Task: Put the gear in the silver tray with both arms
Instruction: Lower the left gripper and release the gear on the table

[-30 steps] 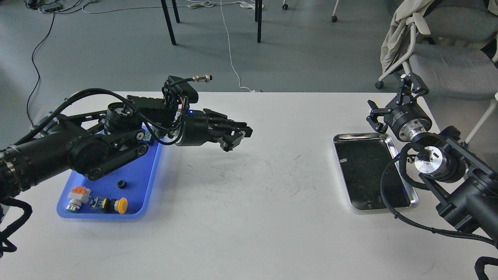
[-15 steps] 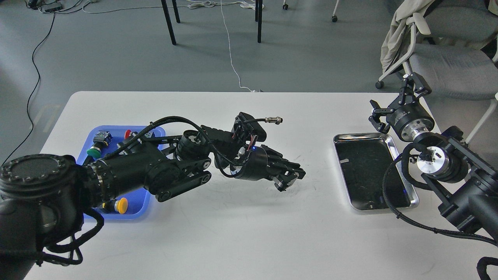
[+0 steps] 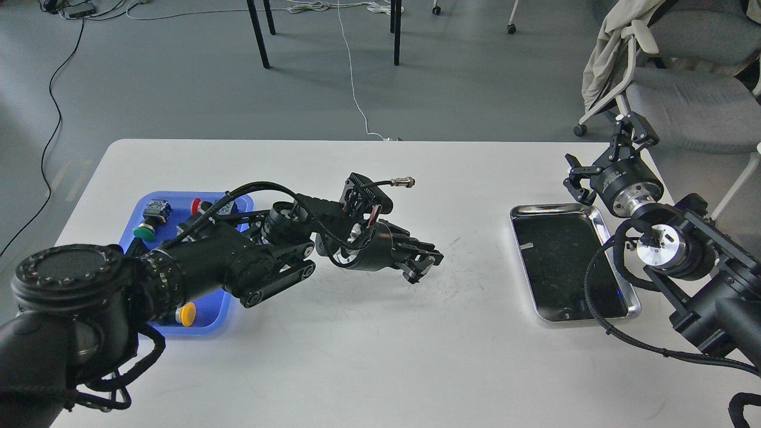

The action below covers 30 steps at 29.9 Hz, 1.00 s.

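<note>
The silver tray [image 3: 554, 208] lies empty at the right of the white table [image 3: 380, 356]. My left arm reaches over the table's middle. Its gripper [image 3: 423, 268] hangs low above the surface, left of the silver tray, with its fingers drawn together. I cannot tell whether anything small sits between them. No gear shows; my left arm covers much of the blue tray [image 3: 209, 310]. My right gripper [image 3: 601, 156] is open and empty, held above the table's far right corner, just behind the silver tray.
The blue tray at the left holds push buttons: a green one [image 3: 142, 229], a red one [image 3: 195, 205], a yellow one [image 3: 186, 314]. An office chair [image 3: 684, 89] stands behind the right corner. Table legs and cables are on the floor beyond.
My left arm swung from above the blue tray to the table's middle, then drew back slightly to the left. My right gripper barely moved.
</note>
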Each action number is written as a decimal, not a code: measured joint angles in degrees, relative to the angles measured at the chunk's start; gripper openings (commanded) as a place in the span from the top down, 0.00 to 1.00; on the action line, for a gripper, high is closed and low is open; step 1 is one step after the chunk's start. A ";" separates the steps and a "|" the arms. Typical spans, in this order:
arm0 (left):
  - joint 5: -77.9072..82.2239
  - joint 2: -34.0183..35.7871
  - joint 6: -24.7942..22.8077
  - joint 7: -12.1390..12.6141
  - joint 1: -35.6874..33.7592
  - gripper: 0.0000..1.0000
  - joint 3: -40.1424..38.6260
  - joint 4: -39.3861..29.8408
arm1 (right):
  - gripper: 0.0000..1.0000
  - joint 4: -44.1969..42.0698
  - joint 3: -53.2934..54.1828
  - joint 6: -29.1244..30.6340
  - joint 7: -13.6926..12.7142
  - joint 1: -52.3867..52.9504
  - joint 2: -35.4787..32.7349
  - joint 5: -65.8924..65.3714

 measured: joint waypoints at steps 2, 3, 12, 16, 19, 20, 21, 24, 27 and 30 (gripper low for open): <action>-0.02 -0.01 0.04 0.00 0.48 0.90 -0.04 0.13 | 0.02 -0.07 -0.05 0.00 0.00 0.00 0.00 0.00; -0.02 -0.01 0.04 0.00 0.71 0.90 -0.04 0.16 | 0.02 -0.08 -0.08 0.00 0.00 0.00 0.00 0.00; 0.01 0.00 2.17 0.00 1.44 0.90 1.44 -0.03 | 0.02 -0.16 -0.26 0.00 0.00 0.10 0.01 -0.05; 0.71 0.00 3.76 -0.01 1.09 0.90 4.21 -0.46 | 0.02 -0.17 -0.27 0.00 -0.02 0.11 0.01 -0.09; 1.75 0.00 4.14 -0.01 1.09 0.90 5.01 -0.51 | 0.02 -0.17 -0.28 0.00 -0.02 0.11 0.01 -0.31; 1.97 0.00 4.25 -0.01 1.13 0.89 5.07 -0.52 | 0.02 -0.23 -0.28 0.00 -0.02 0.11 0.01 -0.37; 2.16 0.00 4.39 -0.01 1.21 0.89 5.10 -0.52 | 0.02 -0.31 -0.29 0.00 -0.02 0.11 0.01 -0.40; 2.35 0.00 4.62 -0.01 1.39 0.89 5.10 -0.52 | 0.02 -0.42 -0.56 0.00 -0.02 0.11 0.00 -0.60; 2.37 0.00 4.70 -0.01 2.04 0.87 5.00 -0.53 | 0.02 -0.43 -1.30 -0.07 -0.02 0.30 0.01 -0.68; 1.81 0.01 4.70 -0.01 2.87 0.86 4.79 -0.78 | 0.02 -0.50 -1.64 -0.14 -0.02 0.44 0.01 -0.70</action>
